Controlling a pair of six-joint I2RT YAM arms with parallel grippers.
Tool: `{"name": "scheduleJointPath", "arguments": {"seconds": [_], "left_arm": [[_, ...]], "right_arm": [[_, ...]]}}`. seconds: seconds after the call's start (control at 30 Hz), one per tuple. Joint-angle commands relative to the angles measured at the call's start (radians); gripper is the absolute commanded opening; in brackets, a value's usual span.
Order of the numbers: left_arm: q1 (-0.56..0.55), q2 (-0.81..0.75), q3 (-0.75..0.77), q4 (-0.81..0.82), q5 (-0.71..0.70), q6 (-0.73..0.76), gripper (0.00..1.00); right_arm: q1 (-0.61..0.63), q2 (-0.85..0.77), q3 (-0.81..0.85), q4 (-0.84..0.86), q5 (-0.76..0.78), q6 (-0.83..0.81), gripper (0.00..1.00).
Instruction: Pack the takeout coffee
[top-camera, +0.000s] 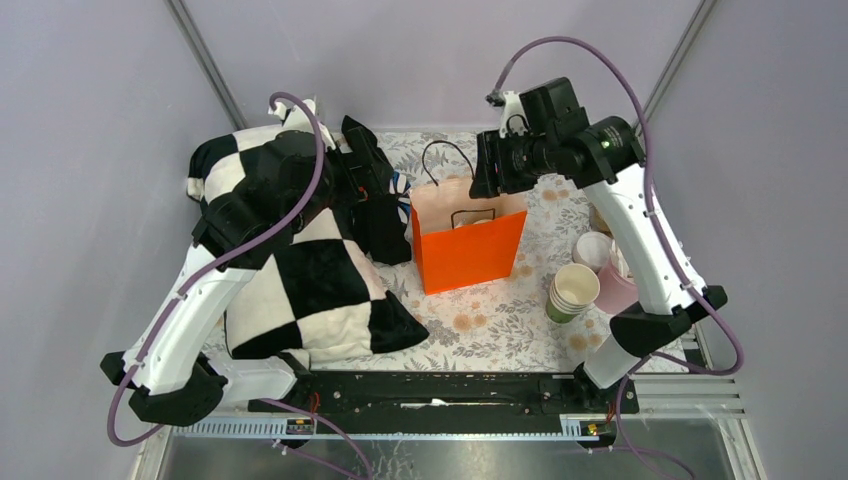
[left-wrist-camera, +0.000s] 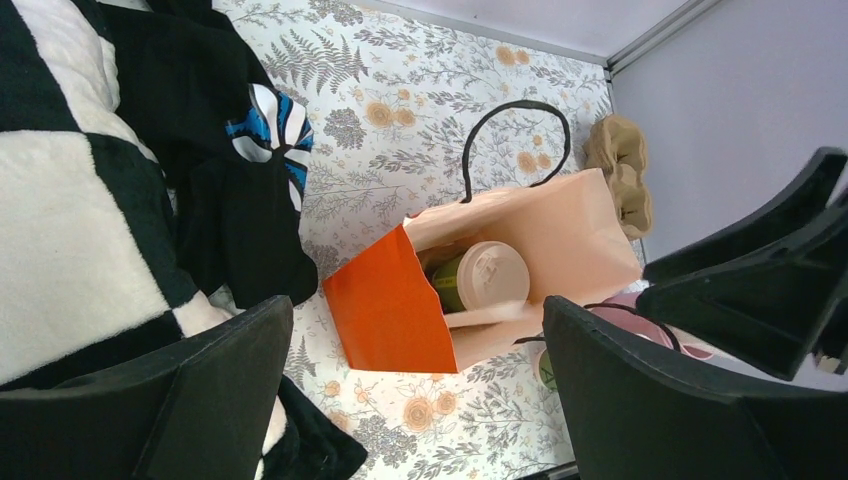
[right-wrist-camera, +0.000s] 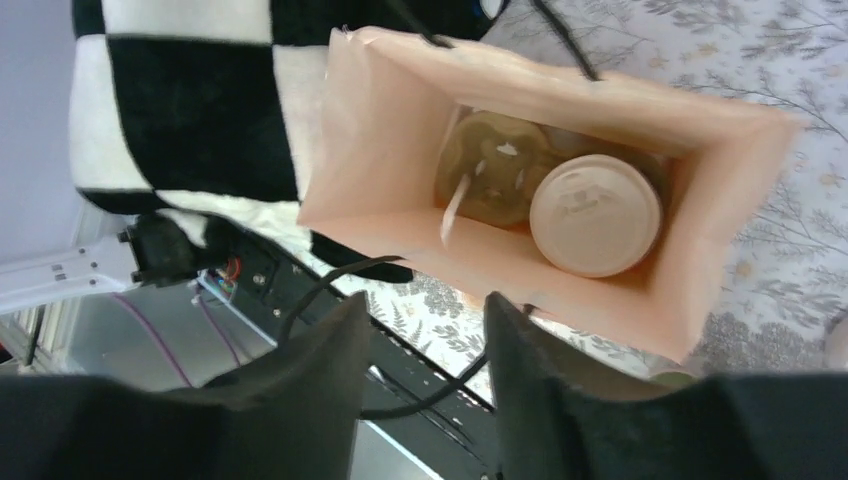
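R gripper (right-wrist-camera: 428, 320) sat closest to the lens: two black fingers parted by a moderate gap, nothing between them. Below it, the orange bag (right-wrist-camera: 380, 150) stood open, w/ the takeout coffee (right-wrist-camera: 595, 213) down inside at one end, white lid facing up at the mouth. It sat next to a brownish round item (right-wrist-camera: 490, 165) I couldn't identify.

I judged the cup light, or sloshy if full. Paper wall is thin and crushes easily, and the lid is slick and could pop off. So I'd grip the body below the rim w/ soft force, never the lid.

The cup was well under the R jaws and a bit off to the side, not between them. L gripper (left-wrist-camera: 410, 310) hung beside the bag, jaws spread wide and empty, w/ the cup beyond its tips.
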Motion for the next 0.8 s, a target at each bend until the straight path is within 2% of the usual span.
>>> {"name": "scheduleJointPath", "arguments": {"seconds": [0.0,0.1,0.3,0.47,0.6,0.77], "left_arm": [[0.005,-0.031,0.004,0.017,-0.035,-0.007,0.99],[0.005,-0.029,0.029,0.015,-0.060,0.009,0.99],[0.005,-0.041,0.134,0.064,-0.112,0.060,0.99],[0.006,-0.166,0.071,0.295,-0.164,0.116,0.99],[0.005,-0.262,-0.007,0.495,-0.207,0.184,0.99],[0.006,-0.260,0.056,0.499,-0.267,0.260,0.99]], "right_arm": [[0.003,-0.054,0.190,-0.041,0.208,-0.002,0.66],[0.003,-0.118,0.238,-0.014,0.363,0.044,0.98],[0.003,-0.326,0.114,0.099,0.525,0.082,1.00],[0.002,-0.491,0.050,0.197,0.708,0.072,1.00],[0.003,-0.501,0.127,0.203,0.792,0.052,1.00],[0.003,-0.439,0.238,0.135,0.801,0.053,1.00]]}}
